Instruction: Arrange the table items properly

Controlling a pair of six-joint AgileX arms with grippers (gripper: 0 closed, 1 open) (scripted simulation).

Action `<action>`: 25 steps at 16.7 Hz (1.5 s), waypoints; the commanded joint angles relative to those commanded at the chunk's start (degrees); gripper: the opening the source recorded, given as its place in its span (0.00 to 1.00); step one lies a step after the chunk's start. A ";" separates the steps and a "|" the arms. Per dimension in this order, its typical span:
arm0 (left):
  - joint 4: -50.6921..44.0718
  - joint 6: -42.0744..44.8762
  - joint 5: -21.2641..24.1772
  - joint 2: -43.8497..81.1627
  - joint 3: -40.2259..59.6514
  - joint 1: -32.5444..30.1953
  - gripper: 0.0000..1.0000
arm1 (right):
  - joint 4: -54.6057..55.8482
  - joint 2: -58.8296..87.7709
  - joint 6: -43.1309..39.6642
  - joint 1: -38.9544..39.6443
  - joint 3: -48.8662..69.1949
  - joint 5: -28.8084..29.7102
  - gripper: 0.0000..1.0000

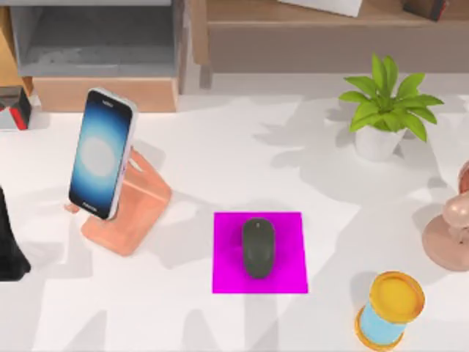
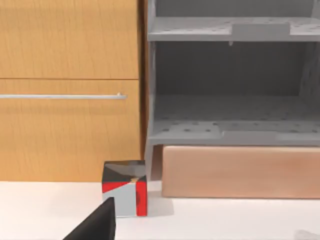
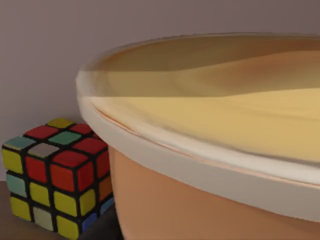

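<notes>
The dark grey mouse (image 1: 259, 246) lies on a magenta pad (image 1: 293, 275) in the middle of the table. At the left, the smartphone (image 1: 102, 152) with its glowing screen leans on a salmon stand (image 1: 135, 213). A pinkish-brown ornament (image 1: 448, 231) stands at the table's right edge, partly cut off by the frame. In the right wrist view a cup's creamy top (image 3: 215, 115) and orange wall (image 3: 200, 210) are very close. My right gripper's tip shows at the bottom there. My left gripper (image 1: 9, 249) is a dark shape at the left edge, apart from the phone, and its tip (image 2: 95, 227) is seen in the left wrist view.
A potted plant (image 1: 385, 110) stands at the back right and a yellow-topped blue cylinder (image 1: 388, 308) at the front right. A red and grey cube (image 1: 15, 106) sits at the back left by a grey shelf unit (image 1: 95, 44). A Rubik's cube (image 3: 55, 175) sits behind the cup.
</notes>
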 joint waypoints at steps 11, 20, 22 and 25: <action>0.00 0.00 0.00 0.00 0.00 0.00 1.00 | 0.00 0.00 0.00 0.00 0.00 0.00 0.00; 0.00 0.00 0.00 0.00 0.00 0.00 1.00 | 0.00 0.00 0.00 0.00 0.00 0.00 0.60; 0.00 0.00 0.00 0.00 0.00 0.00 1.00 | 0.00 0.00 0.00 0.00 0.00 0.00 0.75; 0.00 0.00 0.00 0.00 0.00 0.00 1.00 | 0.00 0.00 0.00 0.00 0.00 0.00 0.98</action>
